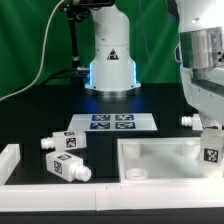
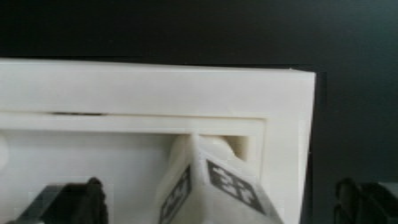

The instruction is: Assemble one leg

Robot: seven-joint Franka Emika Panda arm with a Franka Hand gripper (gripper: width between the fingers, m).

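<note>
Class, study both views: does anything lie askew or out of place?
Two legs lie tipped over at odd angles on the table at the exterior view's left. One leg stands in the tabletop's corner, between the pincer's fingers. Nothing looks damaged.

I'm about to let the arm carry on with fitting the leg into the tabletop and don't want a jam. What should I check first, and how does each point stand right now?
1. Leg sits between the fingers: ok in the wrist view, though actual pad contact cannot be seen.
2. Leg is over the tabletop corner: ok, the gripper is at its corner on the exterior view's right.
3. Peg lined up with a corner hole: cannot tell, neither shows.
4. Leg upright: cannot tell; it looks slanted in the wrist view.
5. Spare legs lie apart from the tabletop: ok.
6. Marker board is uncovered: ok.
</note>
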